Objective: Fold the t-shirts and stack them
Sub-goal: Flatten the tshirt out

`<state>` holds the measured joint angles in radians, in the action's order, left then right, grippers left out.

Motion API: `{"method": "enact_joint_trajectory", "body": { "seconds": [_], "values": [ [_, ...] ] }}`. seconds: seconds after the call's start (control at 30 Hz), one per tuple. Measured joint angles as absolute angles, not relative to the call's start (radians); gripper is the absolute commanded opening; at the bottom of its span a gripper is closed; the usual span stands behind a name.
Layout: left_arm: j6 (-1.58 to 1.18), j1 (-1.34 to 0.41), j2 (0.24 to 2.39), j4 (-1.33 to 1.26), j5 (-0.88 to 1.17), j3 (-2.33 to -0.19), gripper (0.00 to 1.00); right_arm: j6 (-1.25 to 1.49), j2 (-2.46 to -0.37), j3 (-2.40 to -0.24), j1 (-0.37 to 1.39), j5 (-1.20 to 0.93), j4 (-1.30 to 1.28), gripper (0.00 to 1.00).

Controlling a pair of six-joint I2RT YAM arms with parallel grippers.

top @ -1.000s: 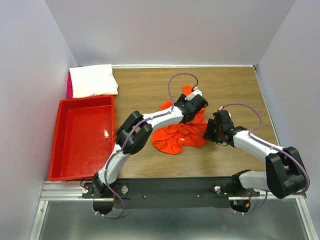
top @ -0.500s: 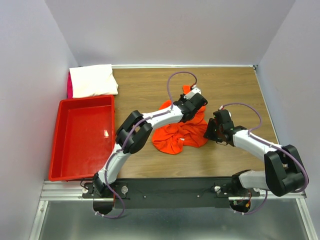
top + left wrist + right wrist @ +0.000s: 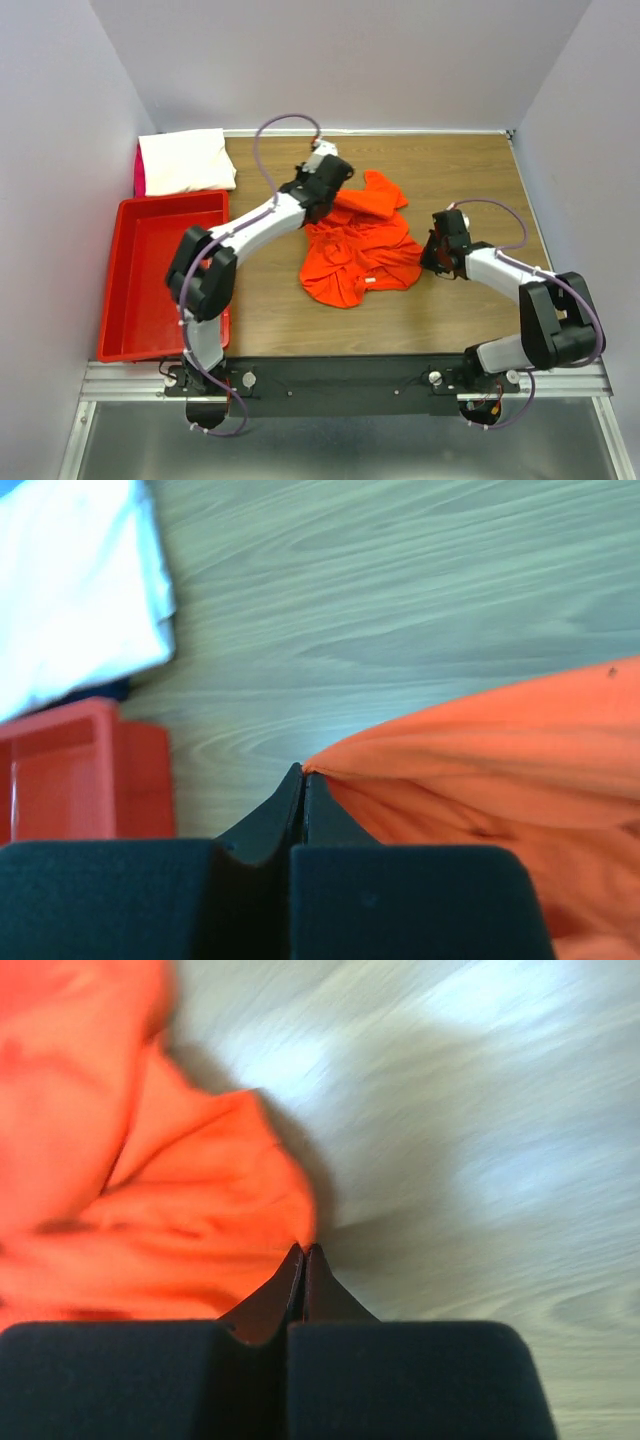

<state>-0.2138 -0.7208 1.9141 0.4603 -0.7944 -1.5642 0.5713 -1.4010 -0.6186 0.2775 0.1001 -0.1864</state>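
The bright orange-red t-shirt [image 3: 360,250] lies crumpled and partly spread on the middle of the wooden table. My left gripper [image 3: 322,195] is at the shirt's upper left edge, shut on a pinch of its cloth [image 3: 470,770], which pulls taut from the left gripper's tips [image 3: 303,772]. At the shirt's right edge my right gripper [image 3: 428,256] is shut on a corner of the cloth [image 3: 160,1190], which meets the right gripper's tips [image 3: 303,1250]. A folded white t-shirt [image 3: 186,160] rests at the back left on a barely visible pink one [image 3: 139,175].
A red plastic bin [image 3: 120,300] stands along the table's left side, just in front of the folded white t-shirt [image 3: 70,590]; its corner [image 3: 85,770] shows in the left wrist view. Grey walls close the table on three sides.
Both grippers have shut on the orange-red shirt. The left arm has swung back and left, drawing the shirt's upper edge with it and spreading the cloth; the right gripper shifted slightly.
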Motion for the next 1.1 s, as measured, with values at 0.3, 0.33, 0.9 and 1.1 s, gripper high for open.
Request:
{"method": "enact_joint_trajectory", "body": {
  "seconds": [0.3, 0.33, 0.9, 1.1],
  "values": [
    [-0.321, -0.545, 1.624, 0.435, -0.635, -1.161, 0.0, 0.548, -1.704, -0.999, 0.023, 0.163, -0.254, 0.05],
    [-0.339, -0.543, 1.596, 0.426, -0.601, -1.124, 0.0, 0.543, -1.752, -1.082, 0.004, 0.171, -0.274, 0.1],
    [-0.512, -0.501, 1.377, 0.249, -0.278, -0.789, 0.0, 0.35, -1.624, -1.199, 0.476, -0.11, -0.332, 0.58],
    [-0.527, -0.501, 1.377, 0.21, -0.256, -0.758, 0.0, 0.361, -1.683, -1.116, 0.556, -0.235, -0.269, 0.54]
  ]
}}
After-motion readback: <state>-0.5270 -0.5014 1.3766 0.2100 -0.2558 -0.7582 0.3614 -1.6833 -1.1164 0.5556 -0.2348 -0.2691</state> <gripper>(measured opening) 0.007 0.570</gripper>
